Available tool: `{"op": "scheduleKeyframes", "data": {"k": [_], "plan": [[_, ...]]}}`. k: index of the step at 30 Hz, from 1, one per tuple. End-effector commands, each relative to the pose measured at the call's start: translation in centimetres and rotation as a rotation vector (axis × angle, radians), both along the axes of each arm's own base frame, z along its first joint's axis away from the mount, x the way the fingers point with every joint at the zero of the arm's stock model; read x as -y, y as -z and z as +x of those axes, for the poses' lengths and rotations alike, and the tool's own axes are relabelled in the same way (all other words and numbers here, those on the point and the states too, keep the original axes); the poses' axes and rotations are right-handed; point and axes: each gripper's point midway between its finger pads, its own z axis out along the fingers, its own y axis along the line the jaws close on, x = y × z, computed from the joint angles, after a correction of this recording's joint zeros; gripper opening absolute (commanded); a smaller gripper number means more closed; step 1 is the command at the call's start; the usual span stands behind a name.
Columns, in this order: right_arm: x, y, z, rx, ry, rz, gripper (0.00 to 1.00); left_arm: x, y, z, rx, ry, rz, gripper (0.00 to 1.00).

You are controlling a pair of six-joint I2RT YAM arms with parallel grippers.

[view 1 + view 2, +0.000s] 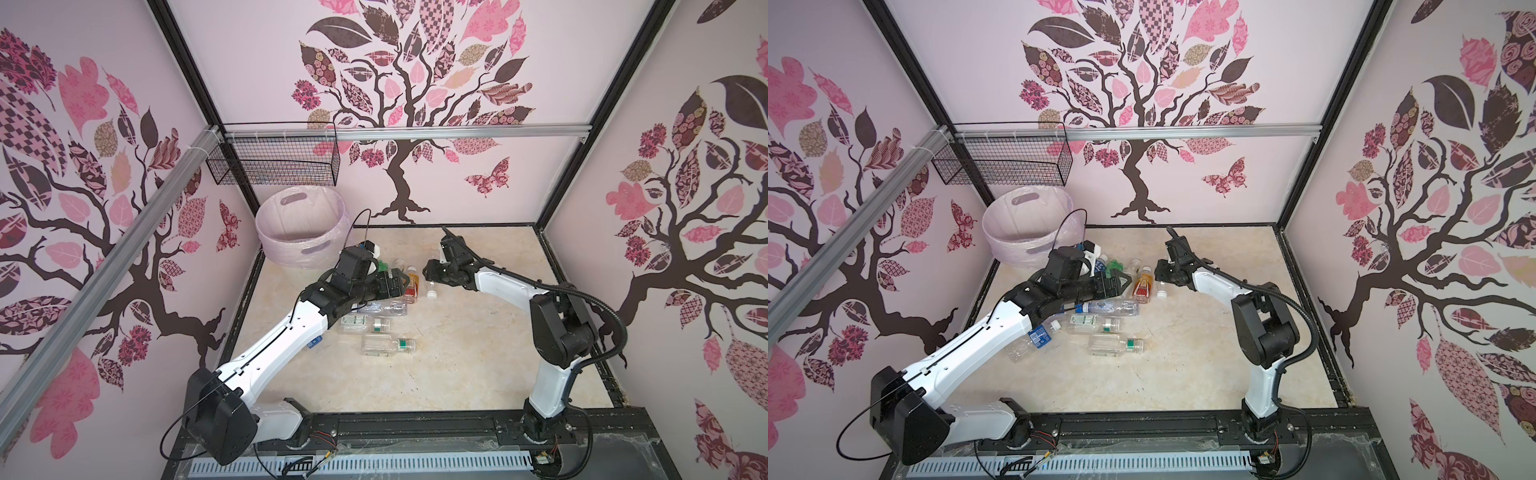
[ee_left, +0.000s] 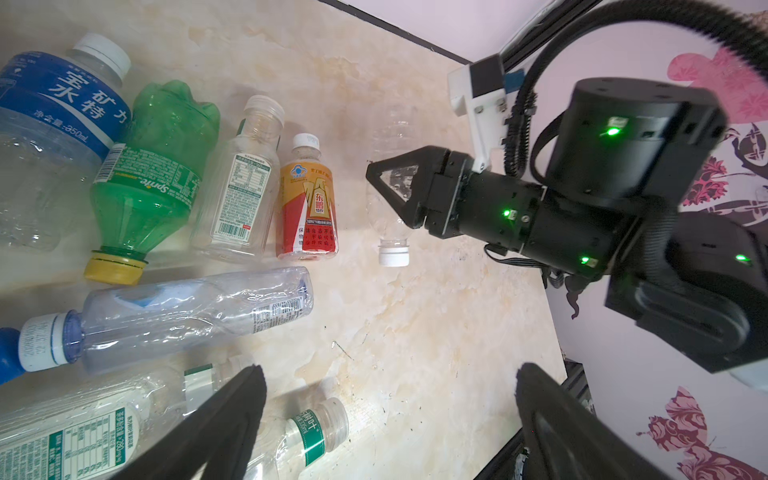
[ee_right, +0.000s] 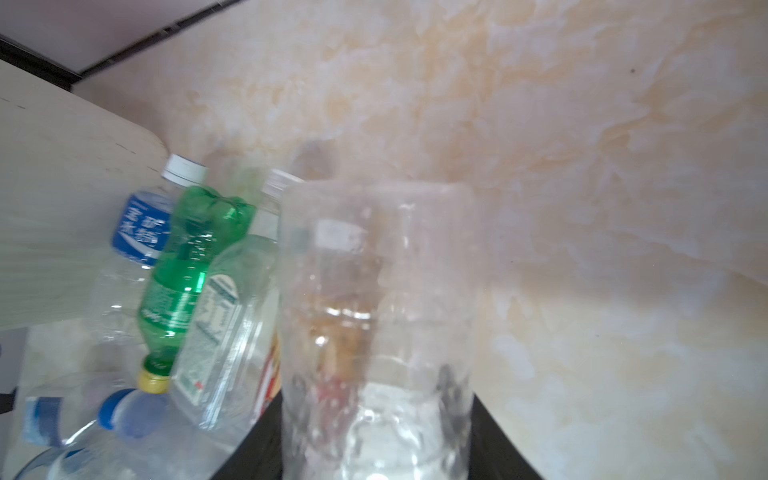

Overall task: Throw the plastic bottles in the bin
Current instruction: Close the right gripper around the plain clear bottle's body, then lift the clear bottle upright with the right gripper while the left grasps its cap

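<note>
Several plastic bottles lie in a cluster on the marble floor: an orange-red one [image 2: 309,208], a green Sprite one [image 2: 153,178], a blue-labelled one [image 2: 54,108] and a crushed clear one [image 2: 187,307]. My left gripper [image 2: 388,374] hangs open just above them with nothing between its fingers; it also shows in both top views [image 1: 399,284]. My right gripper [image 1: 430,272] is shut on a clear, unlabelled bottle [image 3: 376,311], whose white cap [image 2: 393,254] points toward the front. The pale pink bin [image 1: 299,232] stands at the back left, behind the left arm.
A black wire mesh basket [image 1: 274,160] hangs on the back rail above the bin. Two green-white labelled bottles [image 1: 365,324] [image 1: 388,345] lie nearer the front. Another blue-labelled bottle [image 1: 1034,338] lies beside the left forearm. Walls close in on three sides.
</note>
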Motion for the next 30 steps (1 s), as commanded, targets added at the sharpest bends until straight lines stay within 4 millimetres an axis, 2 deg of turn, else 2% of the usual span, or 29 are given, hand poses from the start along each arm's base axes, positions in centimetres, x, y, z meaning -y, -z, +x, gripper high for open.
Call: {"op": "scheduleKeyframes", "data": {"k": [1,7,16,23,30], "plan": [[-0.7,-5.4,-0.7,0.045,-0.01,0.122,0.51,0.5,1.5,-0.3,0.001,0.024,0.052,0.97],[-2.2,-10.3,-2.1,0.069,-0.047,0.282,0.51,1.8,1.7,-0.4,0.026,0.058,0.094,0.97],[-3.8,-15.4,-3.5,0.102,-0.078,0.436,0.51,3.7,0.9,-0.1,0.095,0.087,0.144,0.97],[-5.7,-16.8,-4.4,0.113,-0.111,0.473,0.52,3.9,-0.5,1.2,0.152,0.036,0.123,0.93],[-6.6,-17.4,-4.8,0.119,-0.127,0.491,0.52,4.7,-0.9,2.1,0.164,0.04,0.114,0.78]]}}
